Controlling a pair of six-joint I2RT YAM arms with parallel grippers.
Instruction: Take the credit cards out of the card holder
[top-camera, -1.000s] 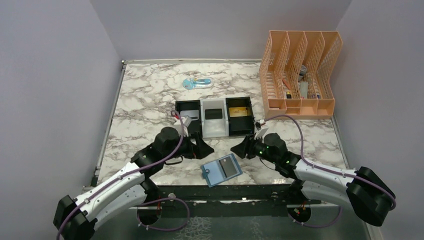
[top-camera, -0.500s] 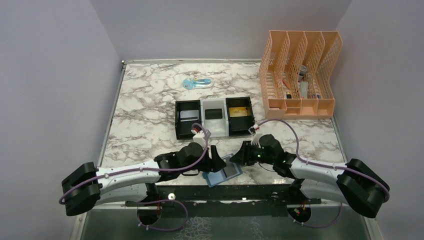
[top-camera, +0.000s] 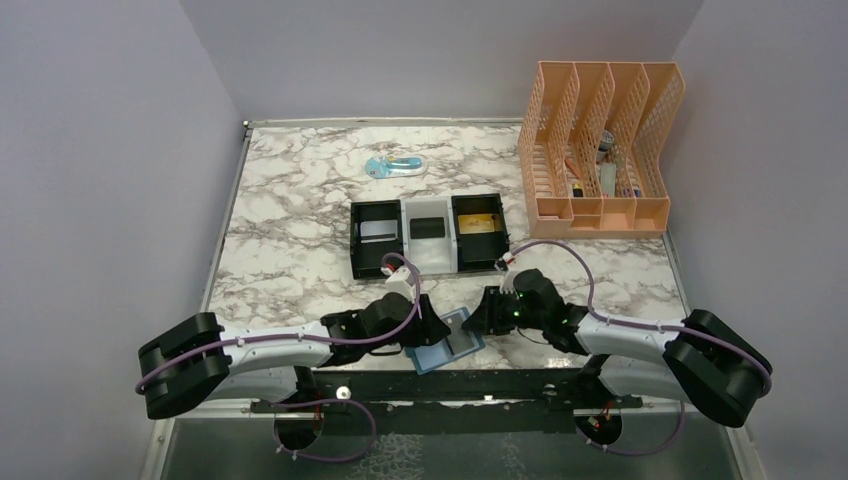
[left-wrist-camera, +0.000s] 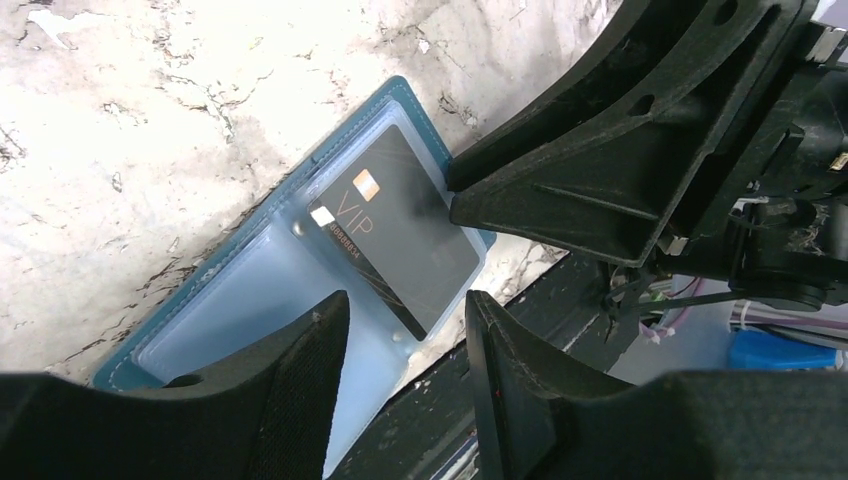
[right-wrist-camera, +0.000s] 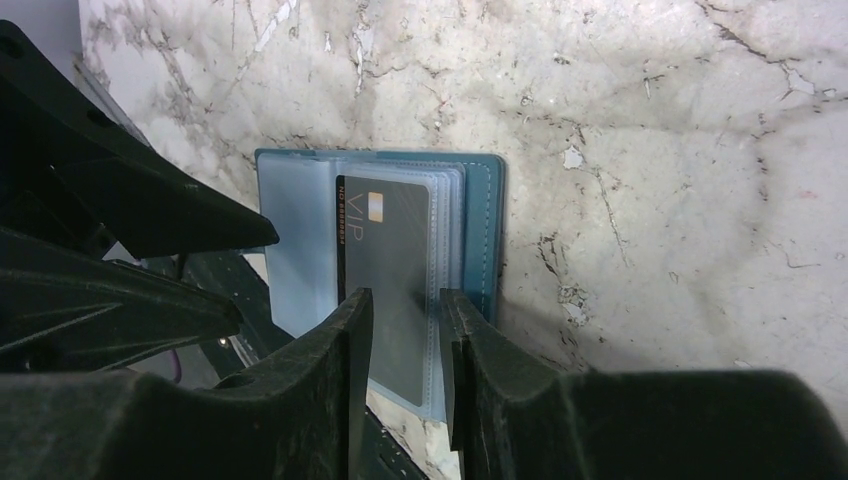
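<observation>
The teal-blue card holder (top-camera: 437, 356) lies open near the table's front edge, with pale clear sleeves inside (left-wrist-camera: 240, 300). A black card marked VIP (left-wrist-camera: 400, 245) sits in its right-hand sleeve (right-wrist-camera: 385, 250). My left gripper (left-wrist-camera: 405, 298) hovers low over the holder's near edge (top-camera: 432, 330), open, with nothing between the fingers. My right gripper (right-wrist-camera: 405, 295) comes in from the right (top-camera: 482, 316). Its fingers stand a narrow gap apart, over the black card's near end and the sleeve edge. I see no grip on either. The holder's teal cover (right-wrist-camera: 485, 230) shows beside it.
A black-and-white three-compartment tray (top-camera: 406, 262) stands behind the grippers, with a card in each compartment. An orange mesh file rack (top-camera: 600, 150) is at the back right, and a small blue item (top-camera: 392, 166) at the back centre. The table's dark front rail (top-camera: 450, 380) runs just below the holder.
Both arms have dropped and closed in on the holder. The left gripper came from beside the tray to over the holder, and its jaws narrowed markedly. The right jaws narrowed too.
</observation>
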